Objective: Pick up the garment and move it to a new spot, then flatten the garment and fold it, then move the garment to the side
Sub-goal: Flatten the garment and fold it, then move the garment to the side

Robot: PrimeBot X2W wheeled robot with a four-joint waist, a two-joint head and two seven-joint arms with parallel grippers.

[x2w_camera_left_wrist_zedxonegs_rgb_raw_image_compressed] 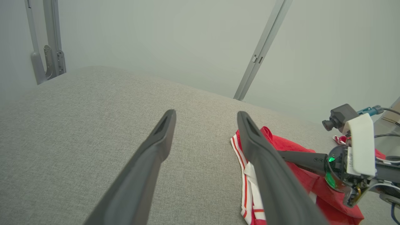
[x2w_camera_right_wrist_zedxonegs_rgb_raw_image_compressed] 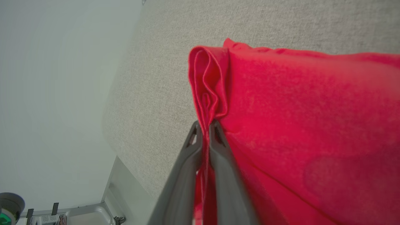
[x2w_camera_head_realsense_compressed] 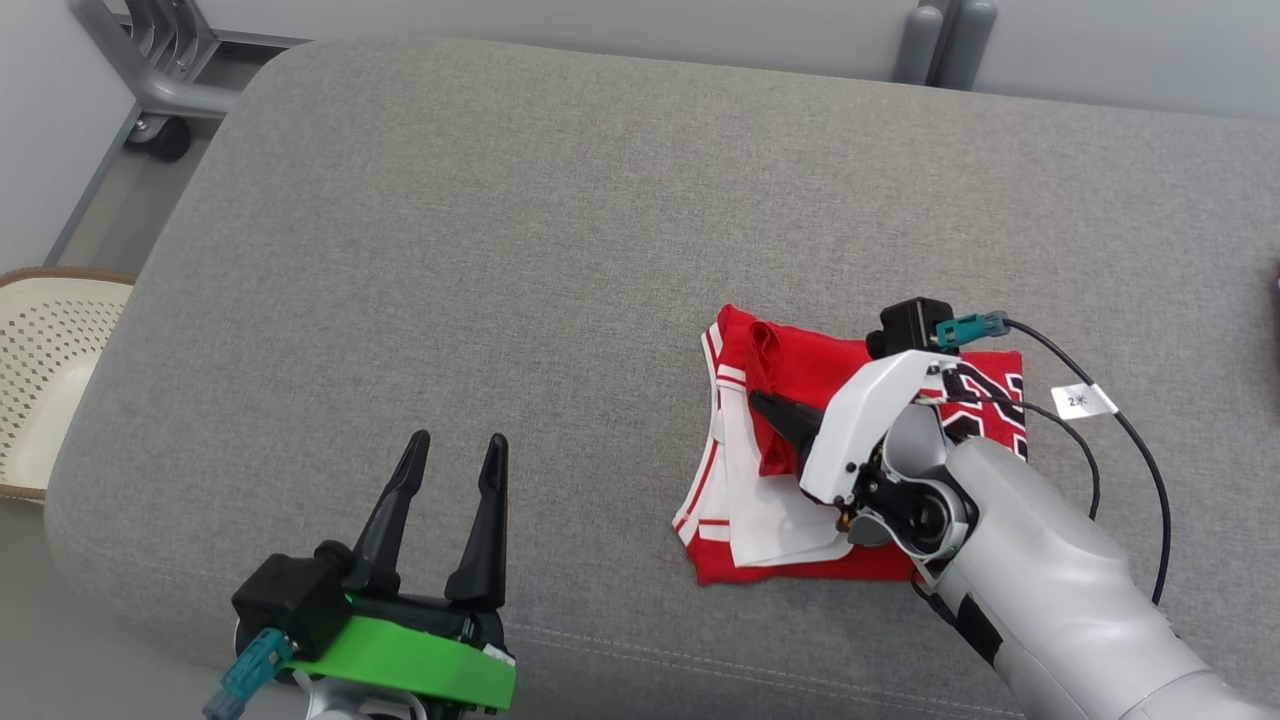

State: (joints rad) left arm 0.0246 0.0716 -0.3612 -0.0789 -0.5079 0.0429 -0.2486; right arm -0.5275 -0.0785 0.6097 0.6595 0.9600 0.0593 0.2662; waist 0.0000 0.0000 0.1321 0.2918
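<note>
The garment (x2w_camera_head_realsense_compressed: 790, 375) is a red jersey with white trim and dark lettering, folded into a rough rectangle on the right half of the grey cushioned surface (x2w_camera_head_realsense_compressed: 500, 250). My right gripper (x2w_camera_head_realsense_compressed: 762, 402) lies over it, shut on a raised fold of its red cloth (x2w_camera_right_wrist_zedxonegs_rgb_raw_image_compressed: 207, 90); the cloth runs between the two fingertips (x2w_camera_right_wrist_zedxonegs_rgb_raw_image_compressed: 195, 132). My left gripper (x2w_camera_head_realsense_compressed: 457, 442) stands open near the front edge at lower left, well clear of the garment (x2w_camera_left_wrist_zedxonegs_rgb_raw_image_compressed: 247, 175). In the left wrist view its own fingers (x2w_camera_left_wrist_zedxonegs_rgb_raw_image_compressed: 162, 131) are spread, and the right gripper (x2w_camera_left_wrist_zedxonegs_rgb_raw_image_compressed: 281, 153) reaches in above the red cloth.
A white perforated basket (x2w_camera_head_realsense_compressed: 40, 380) stands off the left edge of the surface. A grey metal frame with a caster (x2w_camera_head_realsense_compressed: 160, 100) is at the back left. Black cables (x2w_camera_head_realsense_compressed: 1130, 430) trail from the right wrist. Bare grey cushion spreads left of and behind the garment.
</note>
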